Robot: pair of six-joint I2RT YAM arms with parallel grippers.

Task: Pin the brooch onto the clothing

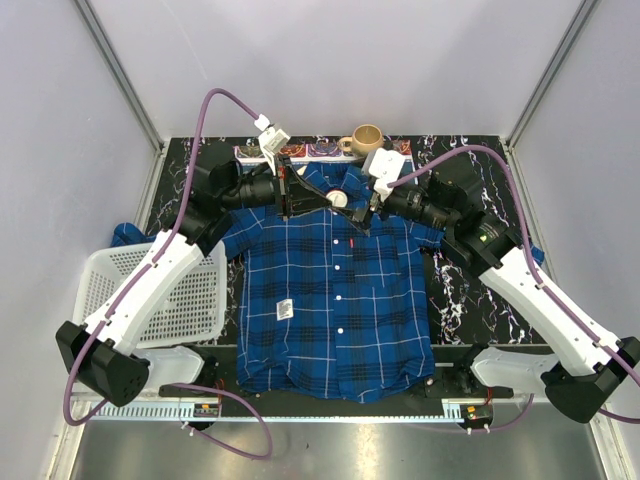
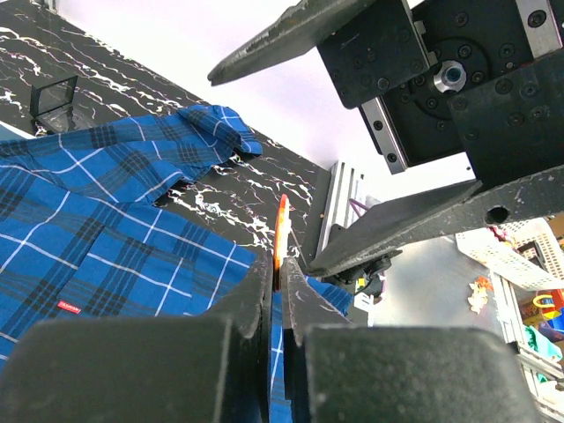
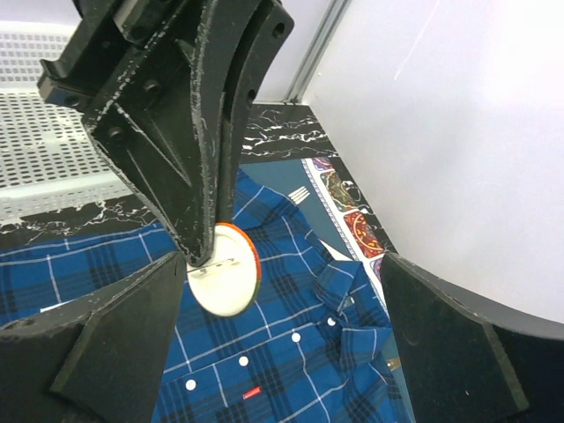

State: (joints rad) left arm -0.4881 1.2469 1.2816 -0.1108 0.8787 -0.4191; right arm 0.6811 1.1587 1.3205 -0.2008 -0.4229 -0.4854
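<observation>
Surface [image 1: 455, 290]: black with white marbled veins, walled by pale panels.
Middle: blue and navy plaid shirt [image 1: 335, 300] spread flat, front up, collar toward the far edge, hem at the near edge.
Left: white mesh basket [image 1: 200, 300], just beside the shirt.
Far edge: tan cup [image 1: 366, 138] upright, next to a strip of patterned cards [image 1: 305, 150].

One plaid shirt [image 1: 335, 300], one brooch [image 3: 225, 275], one white basket [image 1: 190, 290], one mug [image 1: 366, 138], two pincers [image 2: 275, 278] [image 3: 282, 260].
</observation>
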